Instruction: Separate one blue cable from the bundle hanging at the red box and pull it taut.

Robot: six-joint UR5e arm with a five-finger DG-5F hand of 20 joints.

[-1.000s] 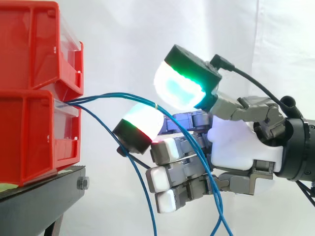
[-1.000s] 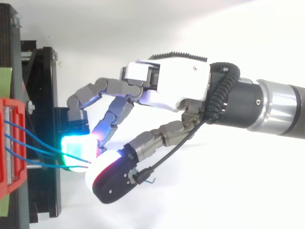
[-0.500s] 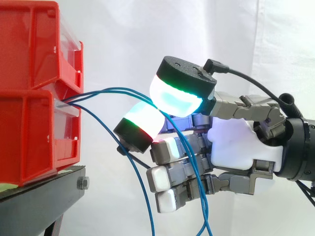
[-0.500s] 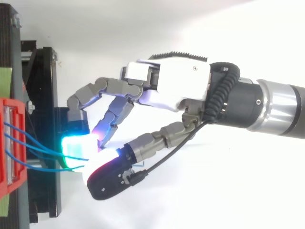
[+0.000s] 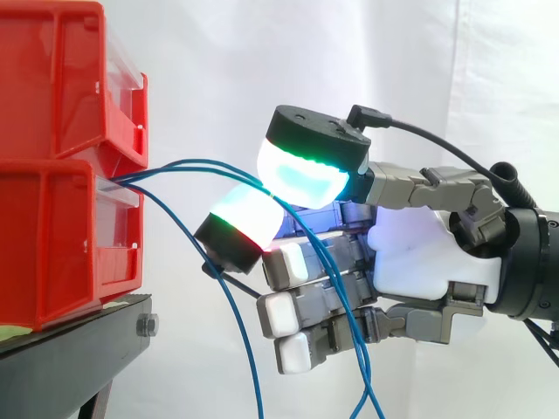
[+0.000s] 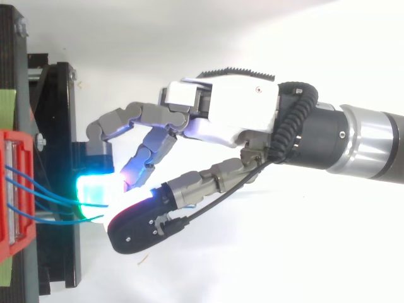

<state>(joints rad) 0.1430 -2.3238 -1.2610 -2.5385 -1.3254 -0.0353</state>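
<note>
We see the hand [image 5: 419,253] reaching in from the view's right toward the stacked red bins [image 5: 52,244] on the black stand [image 5: 70,353]. Its fingers are curled, and its two glowing pads are brought together on the cables. The upper pad [image 5: 301,179] glows cyan and green and sits just above and beside the lower pad [image 5: 249,218]. The upper blue cables [image 5: 201,166], two strands as far as we can make out, leave the front of the lower bin just under the upper one. They run almost level toward the hand, pass in between those pads, and then fall across the curled fingers below. A third blue cable [image 5: 236,332] leaves the same spot but drops steeply beneath the lower pad, outside the pinch. From above, the blue strands [image 6: 38,189] fan out of the bin and meet at the point where the pads come together. We judge the hand to be pinching the upper strands, though we cannot tell how firmly. The coming move turns on one relation: the held length lies between bin and pads, with its long axis pointing from the bin toward the wrist. A pull straight back along that line, away from the bin, should tighten it. If one cable alone is wanted, we expect the second strand in the pinch must be shed first.
</note>
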